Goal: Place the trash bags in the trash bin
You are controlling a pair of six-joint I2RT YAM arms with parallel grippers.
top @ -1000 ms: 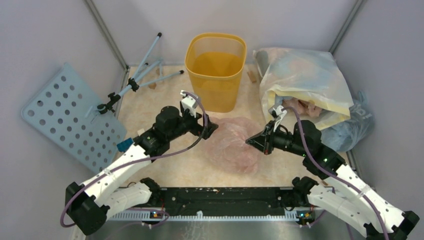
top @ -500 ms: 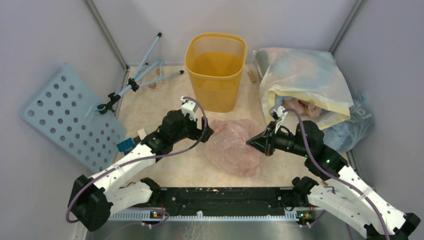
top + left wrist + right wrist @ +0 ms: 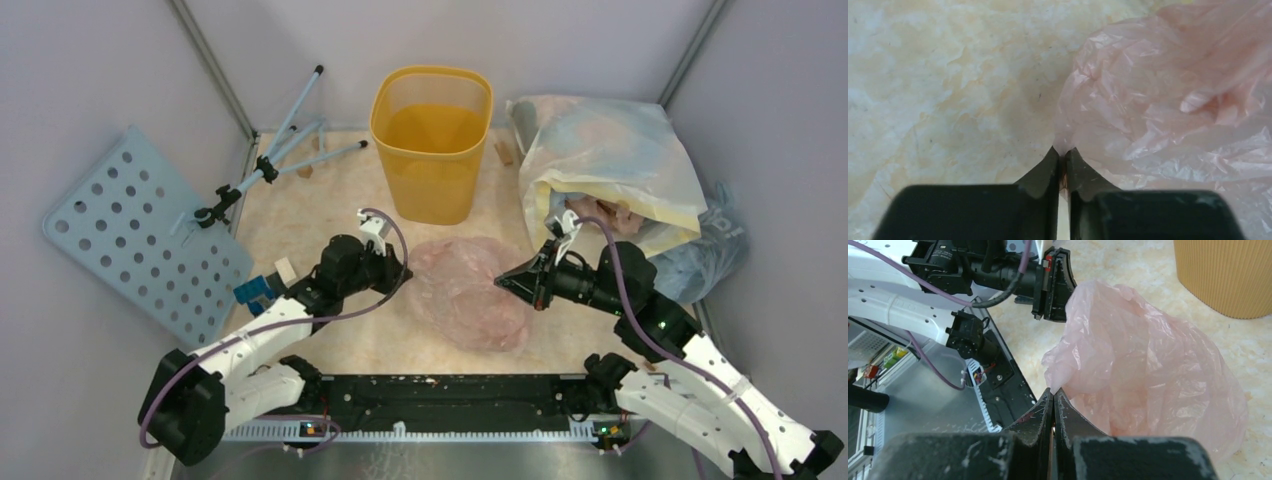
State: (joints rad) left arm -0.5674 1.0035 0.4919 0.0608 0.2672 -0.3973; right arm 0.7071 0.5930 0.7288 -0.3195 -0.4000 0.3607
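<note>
The pale pink trash bag (image 3: 468,292) hangs from my right gripper between both arms, in front of the yellow-orange trash bin (image 3: 431,140). My left gripper (image 3: 404,272) is shut on the bag's left edge; in the left wrist view its tips (image 3: 1063,154) pinch a fold of pink film (image 3: 1168,100). My right gripper (image 3: 502,283) is shut on the bag's right edge; the right wrist view shows its tips (image 3: 1053,391) clamping the film (image 3: 1148,365), with the left gripper (image 3: 1066,287) across the bag. The bin (image 3: 1223,275) stands upright and open.
A large whitish-yellow sack (image 3: 605,165) and a grey-blue bag (image 3: 705,255) sit at the back right. A perforated blue panel (image 3: 140,235) and a folded tripod (image 3: 270,165) lie at the left. The enclosure's walls close in on three sides.
My left gripper moved down and toward the bag's left edge, then shut on it. The right gripper stayed shut on the bag, shifting slightly right.
</note>
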